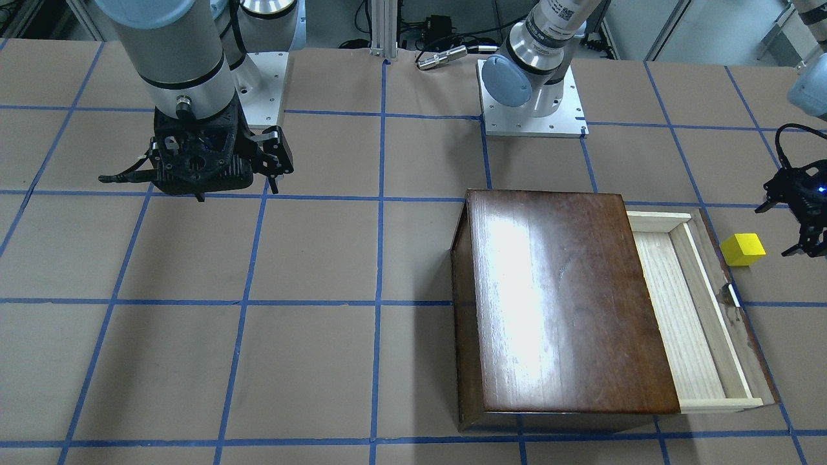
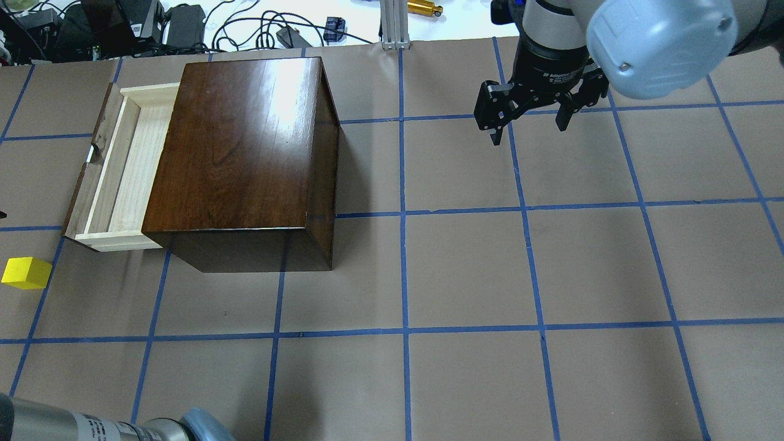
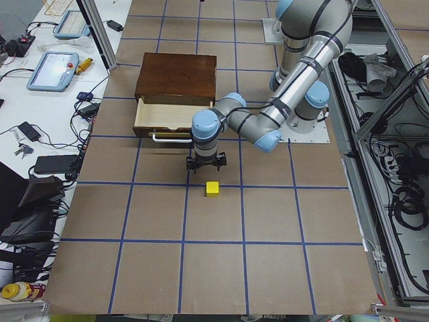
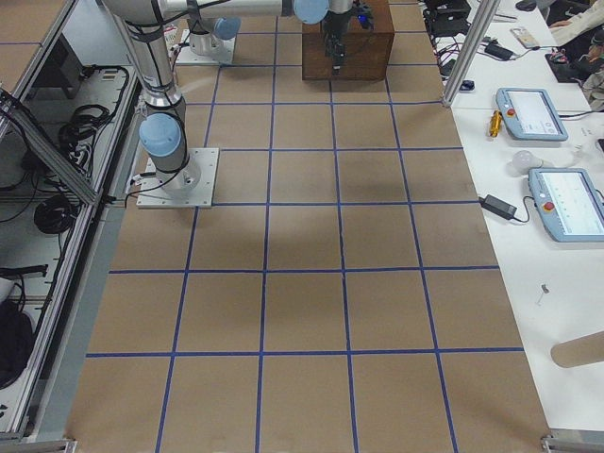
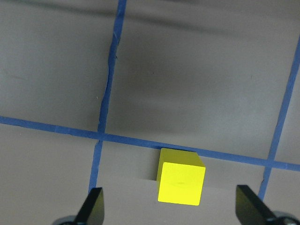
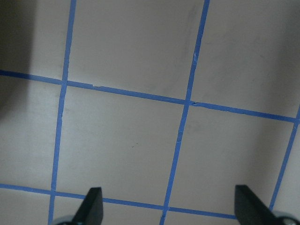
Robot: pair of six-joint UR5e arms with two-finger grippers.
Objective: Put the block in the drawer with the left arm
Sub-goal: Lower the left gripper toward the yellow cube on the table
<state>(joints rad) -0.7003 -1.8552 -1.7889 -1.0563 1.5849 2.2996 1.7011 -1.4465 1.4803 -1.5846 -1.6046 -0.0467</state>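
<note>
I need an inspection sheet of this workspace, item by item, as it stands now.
Surface: table covered in brown paper with blue tape grid.
Job's things: block on the table, outside the drawer; drawer pulled open from the wooden box, visible part empty.
Clutter: metal connector at the table's robot-side edge.
Grippers: left gripper open near the block, not touching; right gripper open, holding nothing.
Cables: black cable at the left gripper; loose cables beyond the table.
Surroundings: touch pendants on a side bench.

Bright, even light from above leaves a white glare on the glossy wooden box [image 1: 568, 300], and the block [image 5: 181, 176] throws only a faint, short shadow toward nine o'clock.
</note>
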